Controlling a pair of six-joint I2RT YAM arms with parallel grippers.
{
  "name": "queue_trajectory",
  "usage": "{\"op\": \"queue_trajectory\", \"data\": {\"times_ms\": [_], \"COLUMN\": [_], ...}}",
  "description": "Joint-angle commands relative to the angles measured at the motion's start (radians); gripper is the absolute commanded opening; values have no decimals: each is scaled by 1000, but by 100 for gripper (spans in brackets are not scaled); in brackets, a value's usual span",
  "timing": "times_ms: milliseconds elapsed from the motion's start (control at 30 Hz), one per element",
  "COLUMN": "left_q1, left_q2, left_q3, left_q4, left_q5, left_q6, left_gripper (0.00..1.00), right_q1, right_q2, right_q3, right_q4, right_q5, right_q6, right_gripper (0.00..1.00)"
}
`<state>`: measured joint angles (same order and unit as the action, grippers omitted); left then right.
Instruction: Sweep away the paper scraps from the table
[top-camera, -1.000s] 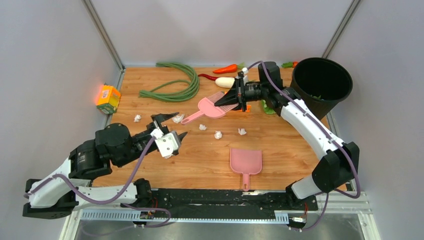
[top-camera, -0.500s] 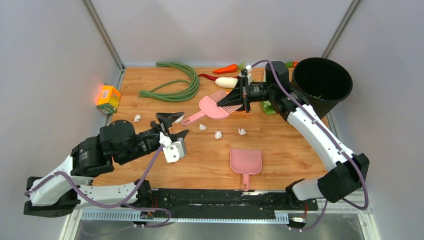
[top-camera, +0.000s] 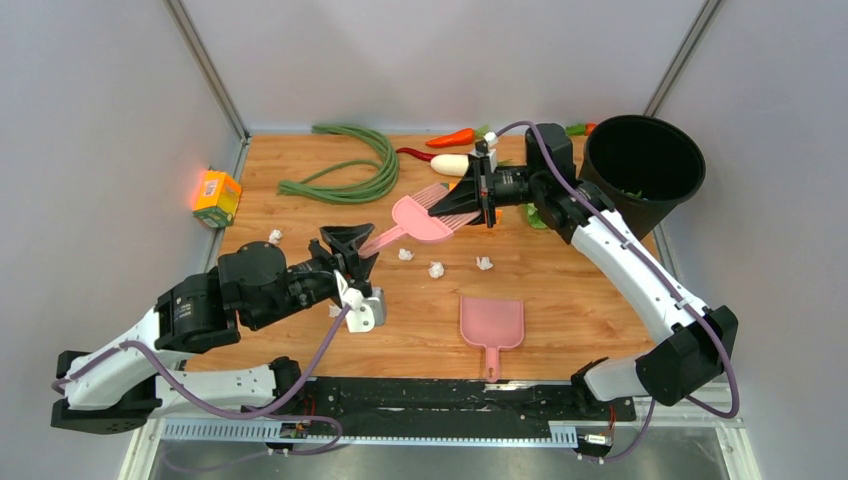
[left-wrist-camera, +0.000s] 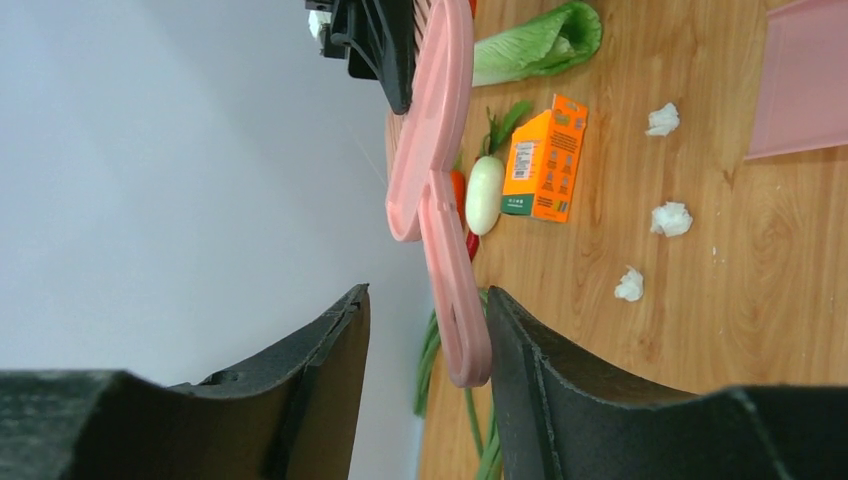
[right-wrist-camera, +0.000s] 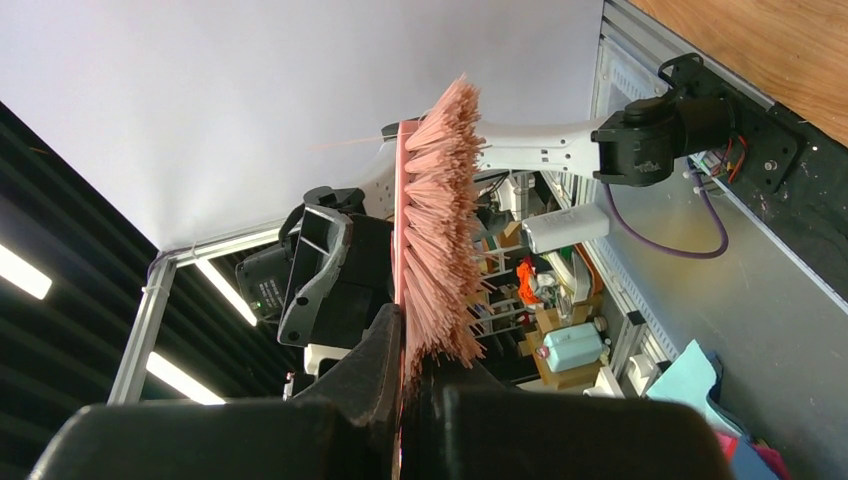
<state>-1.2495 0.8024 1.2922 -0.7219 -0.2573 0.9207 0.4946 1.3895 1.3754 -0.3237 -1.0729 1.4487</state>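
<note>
R arm: rises from near-right base, elbow high beside black bin (top-camera: 642, 170), forearm turned left across far half of table (top-camera: 580, 300).
R gripper (top-camera: 450, 203): lies roughly level, pointing left; jaws clamped on bristle end of pink brush (top-camera: 420, 215). R wrist cam shows fingers pressed tight at bristle roots (right-wrist-camera: 408, 340).
Brush: head nearest R gripper, handle slanting down-left toward L gripper.
L arm: stretched fwd from near-left base, elbow bent, forearm angled toward table centre, wrist rolled sideways.
L gripper (top-camera: 357, 248): jaws apart, handle tip sitting between the two fingers (left-wrist-camera: 425, 295). Handle lies close to one finger; looks like contact, but can't tell for sure.
Paper scraps: three wads (top-camera: 436, 269) in a loose row mid-table, btwn brush and dustpan (top-camera: 492, 325); one more (top-camera: 274, 236) near left edge. All on the wood, apart from both grippers.
Dustpan: flat on table, near-centre, handle toward bases, well apart from both grippers.
Other: radish (top-camera: 452, 164), red pepper (top-camera: 452, 137), green beans (top-camera: 345, 165) at far side; orange box (top-camera: 215, 197) at left edge.
</note>
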Motion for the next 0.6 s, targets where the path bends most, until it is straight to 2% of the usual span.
{"op": "queue_trajectory", "data": {"times_ms": [0,167,300,367,433,467,500,533,567], "left_q1": [-4,-4,-2,-4,-4,-4,-4,-4,-4], "left_q2": [3,9,18,18,21,23,27,26,26], "left_q3": [7,24,33,41,50,58,61,67,68], "left_q4": [-1,9,-5,10,16,21,22,29,30], "left_q5": [-19,-23,-22,-23,-25,-26,-30,-31,-34], "left_q6": [64,81,89,83,76,69,64,43,31], "left_gripper": [50,40,20,1,0,0,0,0,0], "right_q1": [15,24,29,29,29,29,29,29,25], "right_q2": [-1,-1,5,6,8,9,13,16,17], "right_q3": [33,24,28,28,28,27,28,30,30], "right_q4": [-2,3,9,14,21,26,35,41,43], "right_q5": [8,16,13,11,10,10,11,13,13], "right_q6": [173,177,179,182,185,187,187,188,196], "right_gripper": [0,0,0,0,2,17,50,75,87]}}
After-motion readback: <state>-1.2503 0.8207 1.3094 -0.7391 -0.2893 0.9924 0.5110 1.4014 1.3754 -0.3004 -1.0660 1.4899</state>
